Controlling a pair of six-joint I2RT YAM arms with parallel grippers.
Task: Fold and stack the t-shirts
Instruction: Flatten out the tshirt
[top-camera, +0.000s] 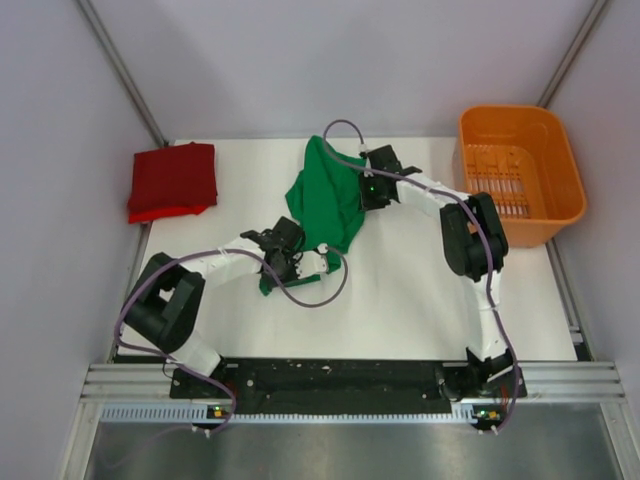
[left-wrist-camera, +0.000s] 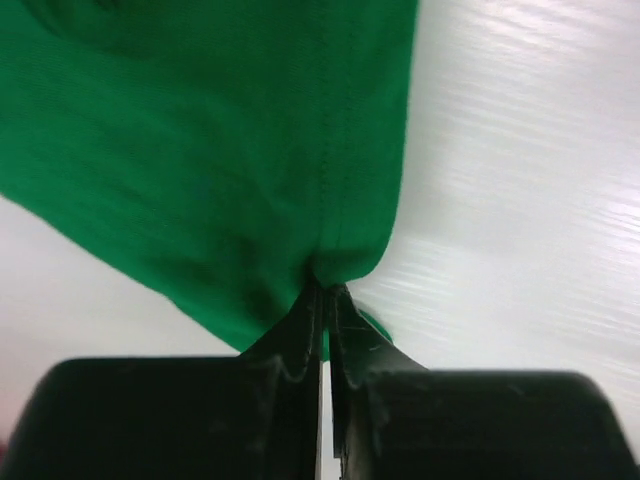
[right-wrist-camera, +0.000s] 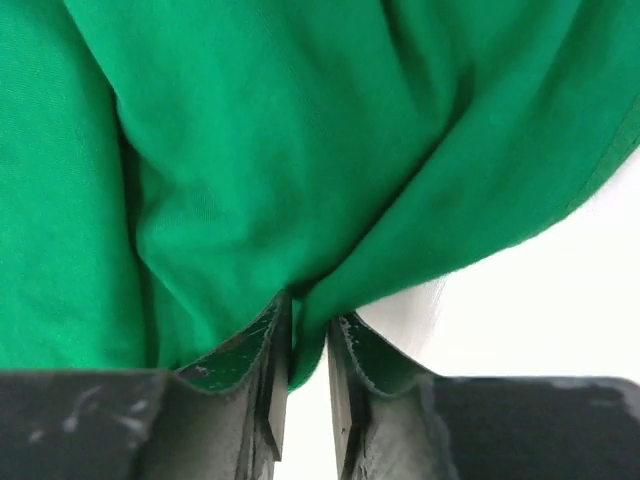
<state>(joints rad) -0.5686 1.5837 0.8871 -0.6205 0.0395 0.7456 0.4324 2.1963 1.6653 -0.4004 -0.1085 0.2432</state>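
Across the middle of the top view, a soft bright green cloth t-shirt (top-camera: 335, 200) is seen bunched up on the flat white table top (top-camera: 420, 300). It's a smooth plain knit, and a double-stitched hem can be made out in the left wrist view. Its long axis runs from the upper centre of the frame down toward the lower left, with the narrow end at the top.

Three shirts are counted in total. The second, a dark red cloth t-shirt (top-camera: 172, 180), is folded into a rough rectangle at the upper left of the table, well apart from the green one, with the edge of a third, brighter red one showing along its lower side. One orange slotted plastic basket (top-camera: 520, 190) is parked at the upper right.

Two arms, with two fingers each. The left gripper (left-wrist-camera: 325, 292) is pinched tight on the green shirt's lower hem corner, with the cloth puckered right at the black tips. The right gripper (right-wrist-camera: 310, 325) is clamped on a fold of the same shirt near its upper end, with only a narrow gap between the fingers.
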